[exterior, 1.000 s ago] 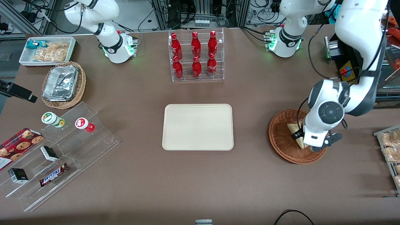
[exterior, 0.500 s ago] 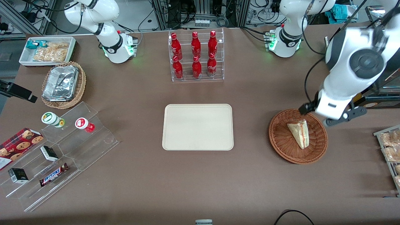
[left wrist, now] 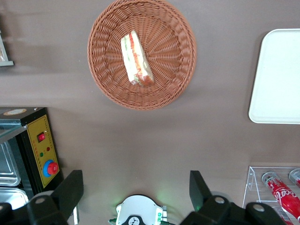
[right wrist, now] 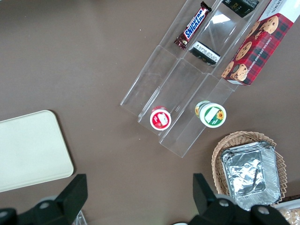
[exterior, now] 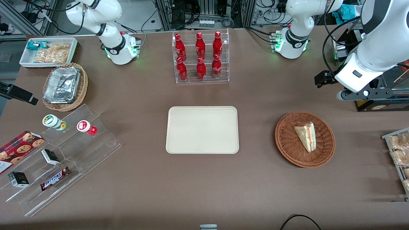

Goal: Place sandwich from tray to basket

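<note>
My gripper point(exterior: 323, 80) is raised over the table, farther from the front camera than the brown wicker basket point(exterior: 287, 153) and apart from it. In the left wrist view the gripper point(left wrist: 136, 185) stands open, nothing between its fingers. The wrapped sandwich point(exterior: 306, 137) lies in the basket, touched by nothing but the basket; the left wrist view also shows the sandwich point(left wrist: 136, 58) inside the round basket point(left wrist: 173, 56). The cream tray point(exterior: 202, 130) is bare and lies beside the basket, toward the parked arm's end.
A clear rack point(exterior: 201, 81) of red bottles stands farther from the front camera than the tray. Toward the working arm's end are a black oven-like box point(exterior: 383, 106) and a rack of wrapped bread point(exterior: 399, 156). Clear tiered shelves point(exterior: 80, 156) stand toward the parked arm's end.
My gripper has left the basket, going up and away from the front camera. The sandwich, partly covered by the arm a second ago, shows in full at the same spot.
</note>
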Motion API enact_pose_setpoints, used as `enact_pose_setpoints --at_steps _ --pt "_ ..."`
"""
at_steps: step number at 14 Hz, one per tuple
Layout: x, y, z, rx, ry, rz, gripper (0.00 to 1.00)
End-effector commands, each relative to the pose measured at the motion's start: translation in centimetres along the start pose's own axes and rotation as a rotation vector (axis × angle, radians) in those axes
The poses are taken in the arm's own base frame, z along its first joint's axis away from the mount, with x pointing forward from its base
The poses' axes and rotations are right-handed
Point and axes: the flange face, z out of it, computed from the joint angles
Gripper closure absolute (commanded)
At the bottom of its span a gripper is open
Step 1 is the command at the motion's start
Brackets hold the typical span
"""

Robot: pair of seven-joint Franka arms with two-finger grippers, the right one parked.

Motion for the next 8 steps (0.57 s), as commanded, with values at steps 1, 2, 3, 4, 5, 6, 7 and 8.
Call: enact_pose_setpoints --at_steps 1,2,3,4,5,6,7,8 --pt "-0.7 1.1 -1.3 -0.013 0.013 0.029 0.00" --pt "-1.2 0.9 -1.7 0.002 0.017 0.028 0.00" --pt "-1.7 0.9 -1.4 0.011 0.003 0.022 0.00" --pt "-1.8 0.9 -1.2 0.008 -0.004 0.007 0.00" --pt "-1.7 1.0 -1.3 0.008 0.002 -0.005 0.00" --pt "-1.6 1.4 -1.4 -0.002 0.018 -0.002 0.00" --pt "-1.4 1.8 -1.5 -0.010 0.037 0.002 0.00" --pt "-1.2 1.9 -1.5 -0.016 0.046 -0.002 0.00"
